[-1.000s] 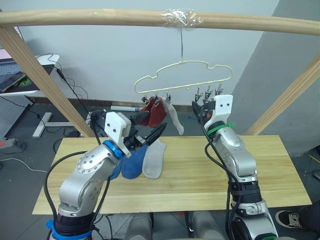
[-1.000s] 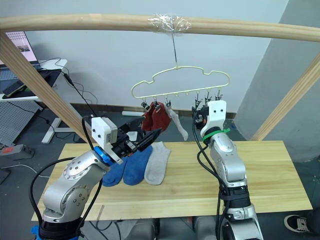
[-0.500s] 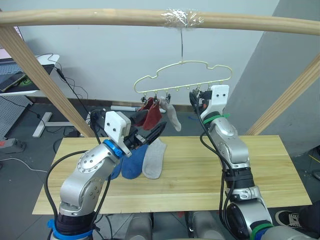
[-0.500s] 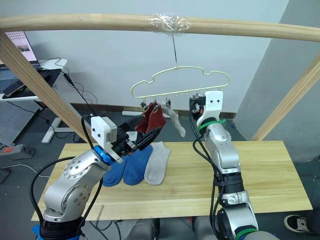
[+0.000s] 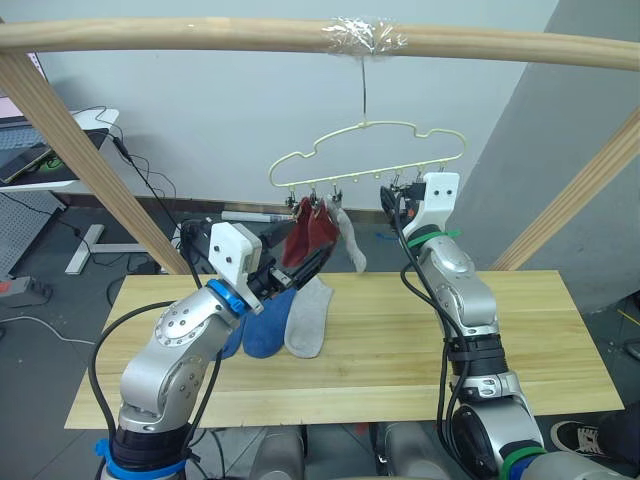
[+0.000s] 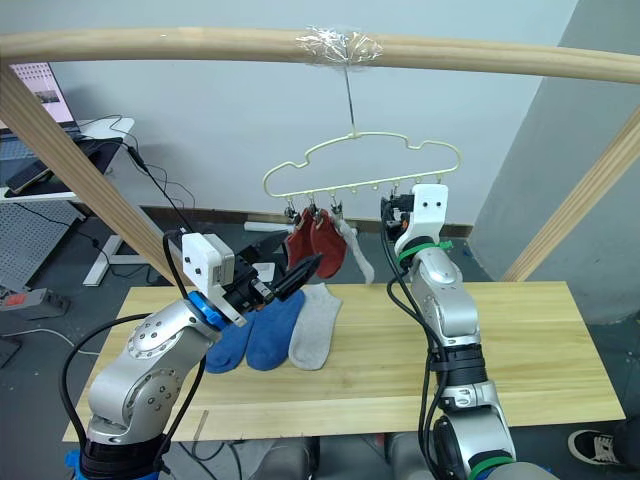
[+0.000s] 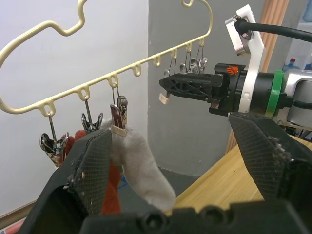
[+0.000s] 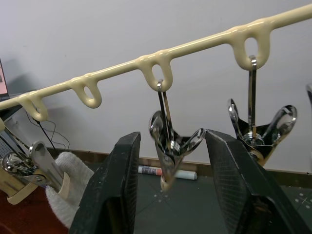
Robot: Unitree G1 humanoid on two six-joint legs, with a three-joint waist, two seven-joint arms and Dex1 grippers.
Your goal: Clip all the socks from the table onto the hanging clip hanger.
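Grey sock (image 5: 346,238) and two red socks (image 5: 312,236) clipped on hanger (image 5: 366,155); two blue (image 5: 262,324) and one grey (image 5: 306,318) left on table (image 5: 520,330). Right gripper (image 8: 168,183) spread, bracketing a free clip (image 8: 171,146); left gripper (image 7: 170,161) spread, empty, by the hung socks. Likely next: squeeze that clip open, fetch a table sock with the left.

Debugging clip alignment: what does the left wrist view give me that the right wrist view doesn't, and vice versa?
Left wrist view adds: the right gripper side-on, level with the row of empty clips, and a corner of the table. Right wrist view adds: a close look at one empty clip hanging from the hanger, between that gripper's open fingers. Both share: the hanger's bar, spare clips, and the grey sock already clipped.
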